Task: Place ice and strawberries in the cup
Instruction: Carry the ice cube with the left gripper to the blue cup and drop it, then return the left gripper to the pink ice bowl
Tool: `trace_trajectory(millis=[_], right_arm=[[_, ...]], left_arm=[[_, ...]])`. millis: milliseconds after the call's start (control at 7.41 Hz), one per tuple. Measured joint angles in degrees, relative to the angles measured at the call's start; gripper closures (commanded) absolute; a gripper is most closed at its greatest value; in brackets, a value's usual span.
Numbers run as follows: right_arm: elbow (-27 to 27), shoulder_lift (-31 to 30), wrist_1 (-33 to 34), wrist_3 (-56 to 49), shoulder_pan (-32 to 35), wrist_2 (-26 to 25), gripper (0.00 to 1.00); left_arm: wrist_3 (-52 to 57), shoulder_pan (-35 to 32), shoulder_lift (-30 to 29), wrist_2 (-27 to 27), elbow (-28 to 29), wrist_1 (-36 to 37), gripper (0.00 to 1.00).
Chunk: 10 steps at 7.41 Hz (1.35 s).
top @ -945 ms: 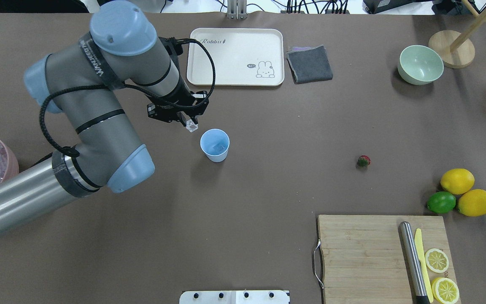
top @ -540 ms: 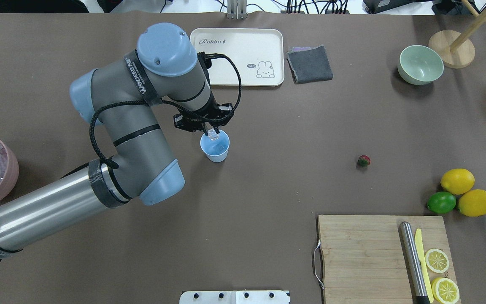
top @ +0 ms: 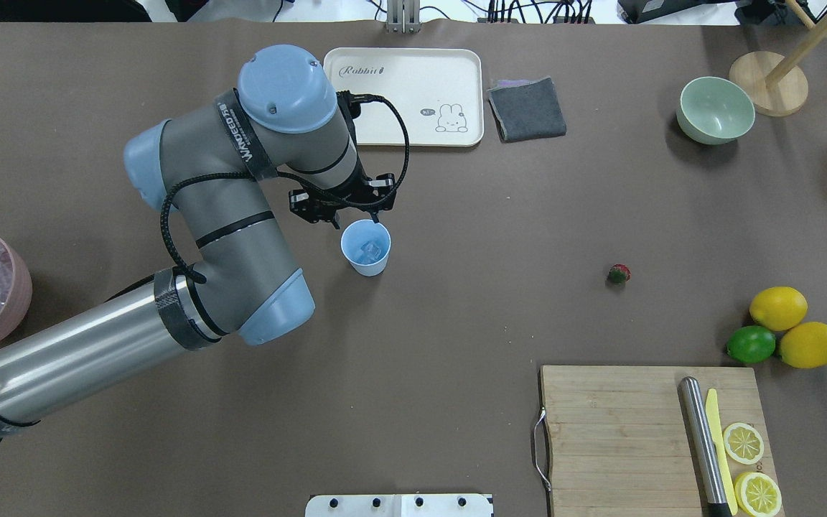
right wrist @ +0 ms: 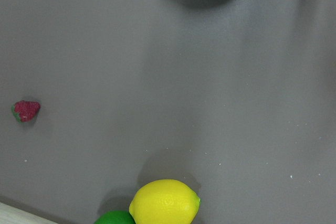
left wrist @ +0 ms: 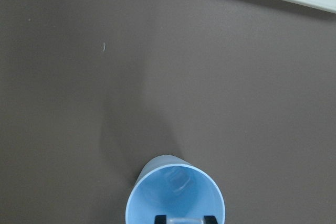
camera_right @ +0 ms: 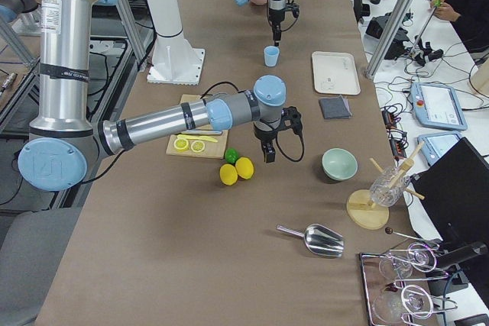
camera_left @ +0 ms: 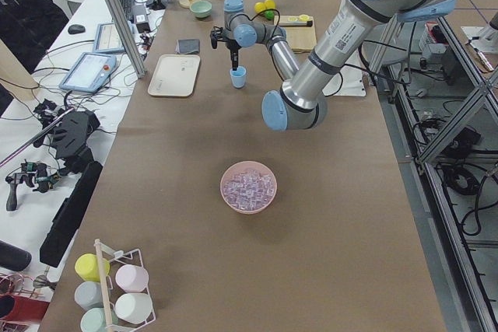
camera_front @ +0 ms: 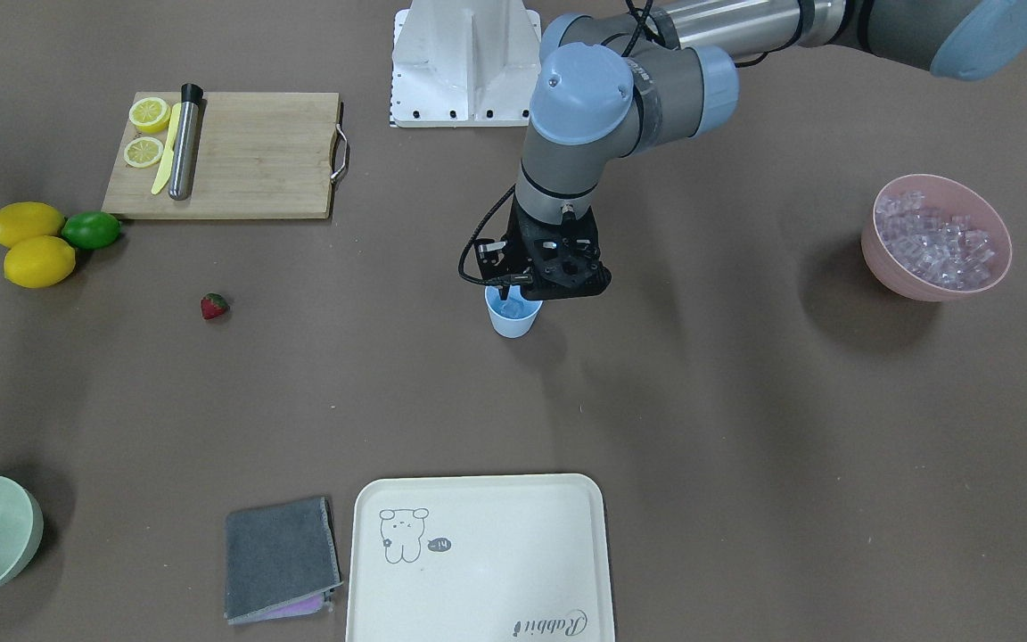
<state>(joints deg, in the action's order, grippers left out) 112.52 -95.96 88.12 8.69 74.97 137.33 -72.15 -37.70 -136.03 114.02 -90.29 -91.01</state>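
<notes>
Left of centre on the brown surface (top: 456, 323), the light-blue cup (top: 367, 267) stands upright with ice (top: 371, 251) lying in its bottom. Just over the cup's far rim hangs the left gripper (top: 354, 218), pointing down with its fingers spread apart. More ice fills the pink bowl (camera_front: 934, 291) at the surface's left edge, well apart from the cup. Well to the right of the cup, the strawberry (top: 619, 273) lies alone on the surface, between the cup and the two lemons (top: 778, 307) with the lime (top: 751, 344). The right gripper (camera_right: 269, 150) hangs above the surface near that fruit, pointing down. Whether it is spread or pressed together I cannot tell.
</notes>
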Motion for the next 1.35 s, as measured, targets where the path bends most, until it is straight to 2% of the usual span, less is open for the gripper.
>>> trace_trajectory(millis=[135,405,810,1350], right_arm=[[0.4,-0.2,0.1,0.1,-0.1,0.0,0.0],[0.7,-0.5,0.2,0.2,-0.2,0.2,0.0],[1.3,-0.6,0.3,0.5,-0.1,0.0,0.0],[2.6,-1.3,0.3,1.3,-0.1,-0.3,0.0]], left_arm=[[3.4,-1.8,2.3,0.2,-1.5,0.3,0.28],[14.1,-5.7,11.6,0.9,-7.5,0.5,0.28],[28.6,-13.2,25.2,5.8,-13.6,0.3,0.28],[30.7,-22.8,38.2,13.1,-17.4,-0.1,0.28]])
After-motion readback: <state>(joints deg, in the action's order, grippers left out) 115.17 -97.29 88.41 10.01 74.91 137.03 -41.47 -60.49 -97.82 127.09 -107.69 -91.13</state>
